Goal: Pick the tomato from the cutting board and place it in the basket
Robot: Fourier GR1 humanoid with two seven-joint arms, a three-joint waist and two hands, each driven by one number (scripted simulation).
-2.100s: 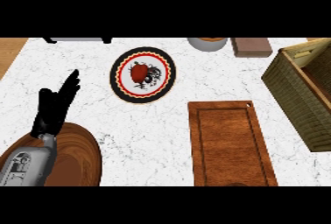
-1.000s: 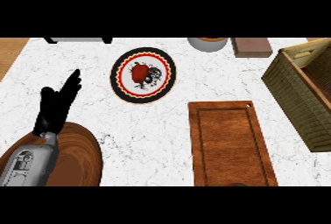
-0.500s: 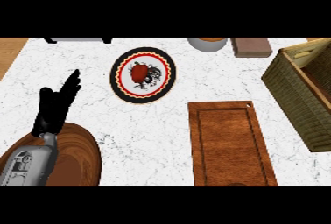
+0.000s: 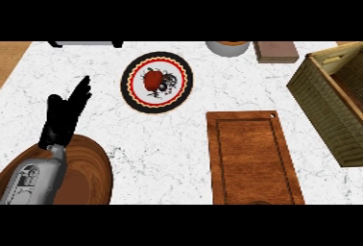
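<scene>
L hand (image 4: 64, 115) is shown at left, fingers straight and spread, nothing held. Tomato (image 4: 153, 80) is seen up and to the R of it, near, on plate (image 4: 129, 96), not on board (image 4: 251, 158). Basket (image 4: 330, 115) lies far R, past board. R hand not shown, so L is judged nearer.

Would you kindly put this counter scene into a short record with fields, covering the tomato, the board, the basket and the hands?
tomato: on the patterned plate, upper centre
cutting board: right of centre; the tomato is not on it
basket: right edge, partly cut off
left hand: open, fingers up, resting at the left, holding nothing
right hand: not in view
task state: tomato not yet picked
</scene>
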